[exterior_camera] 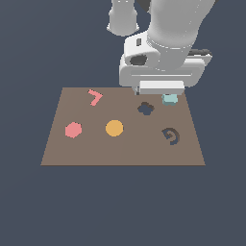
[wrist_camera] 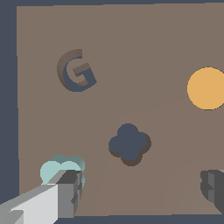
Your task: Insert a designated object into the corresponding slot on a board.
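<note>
The pale teal lobed block (exterior_camera: 169, 99) lies on the brown board (exterior_camera: 96, 153) near its far edge, just to the exterior view's right of the dark clover-shaped slot (exterior_camera: 145, 108). My gripper (exterior_camera: 156, 97) hangs low over that far edge, open and empty. In the wrist view the block (wrist_camera: 57, 168) is partly hidden behind one finger (wrist_camera: 65, 194); the other finger (wrist_camera: 213, 186) is far across. The gripper (wrist_camera: 141, 186) is centred close to the slot (wrist_camera: 129, 143), and the block is not between the jaws.
A dark spiral "G" recess (exterior_camera: 171, 136) (wrist_camera: 76, 72) lies near the board's right edge in the exterior view. An orange disc (exterior_camera: 114, 128) (wrist_camera: 206, 88), a pink hexagon (exterior_camera: 73, 129) and a pink angled piece (exterior_camera: 95, 97) sit on the board's left half.
</note>
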You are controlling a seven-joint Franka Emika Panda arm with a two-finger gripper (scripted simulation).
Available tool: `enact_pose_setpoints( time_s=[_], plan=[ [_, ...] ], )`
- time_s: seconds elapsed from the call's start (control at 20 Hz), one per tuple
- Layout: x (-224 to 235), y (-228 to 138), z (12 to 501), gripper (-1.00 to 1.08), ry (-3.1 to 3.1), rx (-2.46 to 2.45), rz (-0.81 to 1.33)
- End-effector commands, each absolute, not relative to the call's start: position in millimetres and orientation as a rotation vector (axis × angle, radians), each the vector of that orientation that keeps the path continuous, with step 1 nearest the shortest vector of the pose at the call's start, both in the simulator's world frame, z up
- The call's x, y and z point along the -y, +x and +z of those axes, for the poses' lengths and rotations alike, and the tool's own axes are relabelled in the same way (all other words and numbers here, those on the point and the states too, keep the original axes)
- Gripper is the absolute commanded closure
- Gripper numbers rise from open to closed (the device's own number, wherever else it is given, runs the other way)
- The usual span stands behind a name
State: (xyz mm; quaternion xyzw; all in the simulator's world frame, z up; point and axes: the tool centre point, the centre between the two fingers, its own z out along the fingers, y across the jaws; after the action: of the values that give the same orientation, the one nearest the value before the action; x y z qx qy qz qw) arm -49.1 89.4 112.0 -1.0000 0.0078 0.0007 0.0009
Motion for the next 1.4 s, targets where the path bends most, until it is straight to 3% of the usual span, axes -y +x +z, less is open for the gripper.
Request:
enact_pose_setpoints(
  time_s=[0.0, 0.5, 1.35],
  plan=[
    [-110.6, -60.5, 96.6, -0.92, -3.140, -0.030, 0.001],
    [-166.6, -86.3, 55.7, -0.92, -3.140, -0.042, 0.000],
    [-174.4, -88.6, 30.1, -0.92, -3.141, -0.044, 0.000]
  ],
)
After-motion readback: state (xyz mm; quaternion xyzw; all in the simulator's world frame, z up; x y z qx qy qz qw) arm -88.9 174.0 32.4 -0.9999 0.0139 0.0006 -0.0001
